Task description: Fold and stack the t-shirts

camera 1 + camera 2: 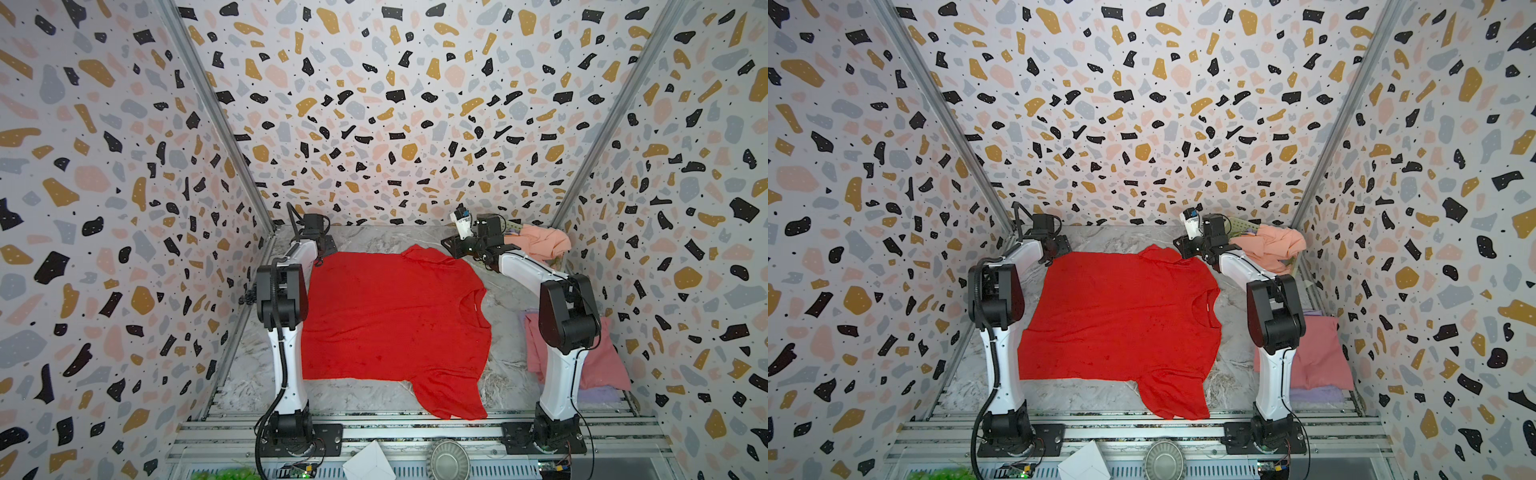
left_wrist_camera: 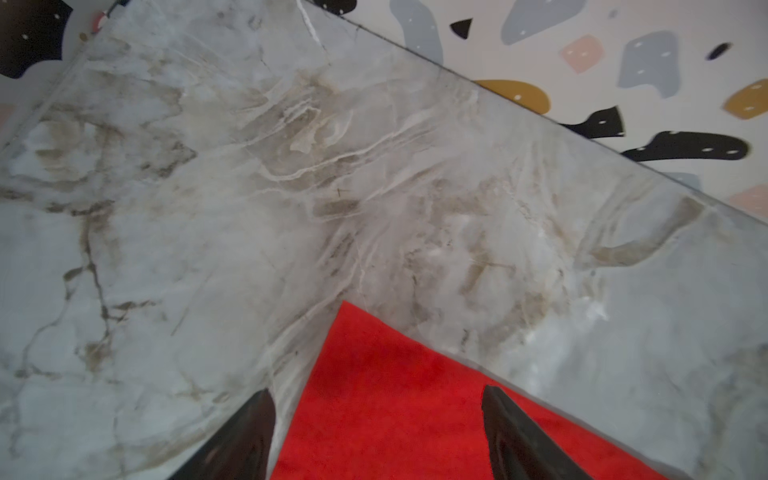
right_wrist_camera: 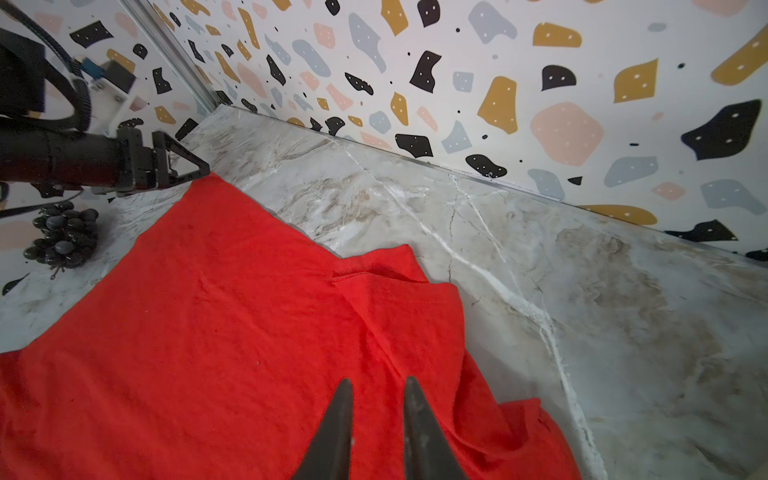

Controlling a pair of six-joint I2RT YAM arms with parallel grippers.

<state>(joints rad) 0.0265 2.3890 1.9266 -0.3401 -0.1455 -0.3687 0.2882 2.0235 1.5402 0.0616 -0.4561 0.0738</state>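
One red t-shirt (image 1: 395, 328) lies spread flat mid-table, its near sleeve at the near edge. Bare marble table (image 1: 374, 237) lies beyond its far edge. The left gripper (image 2: 378, 399) gapes empty over the far-left corner; the right gripper (image 3: 378, 388), narrowly parted, hovers empty above the far sleeve.

Marble-patterned bench (image 1: 505, 370) is lying under terrazzo-print walls (image 1: 374, 104). Dark grape bunch (image 3: 62, 241) is sitting near the bench's left edge. Fluted metal dish (image 1: 449, 459) and white paper (image 1: 368, 463) are sitting beyond the front edge.
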